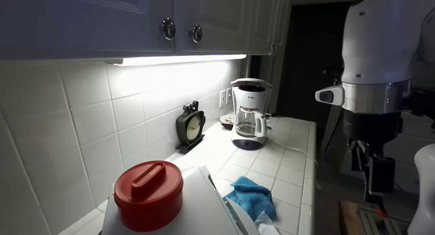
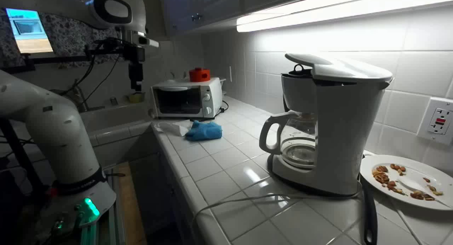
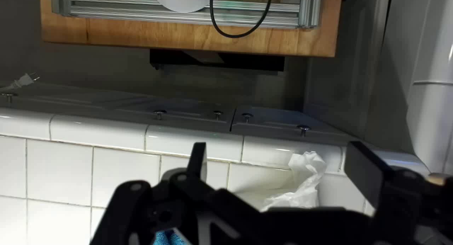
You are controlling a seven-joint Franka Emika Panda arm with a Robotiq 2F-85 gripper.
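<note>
My gripper (image 3: pixel 277 147) stands open, its two black fingers wide apart with nothing held. In the wrist view a crumpled white paper (image 3: pixel 306 177) lies on the tiled counter, seen between the fingers but apart from them. A corner of the blue cloth (image 3: pixel 169 238) shows below the left finger. In an exterior view the gripper (image 2: pixel 136 86) hangs in the air, pointing down, to the left of the white toaster oven (image 2: pixel 178 100). The blue cloth (image 2: pixel 204 131) and paper (image 2: pixel 181 129) lie in front of that oven. A red lidded pot (image 2: pixel 199 75) sits on top of it.
Farther along the counter stands a white coffee maker (image 2: pixel 341 138) with a glass carafe (image 2: pixel 299 151) and raised lid. Beside it are a plate of nuts (image 2: pixel 414 181) and a loose cord (image 2: pixel 244 199). A dark scale (image 1: pixel 190 128) stands by the wall, under the upper cabinets (image 1: pixel 217 21).
</note>
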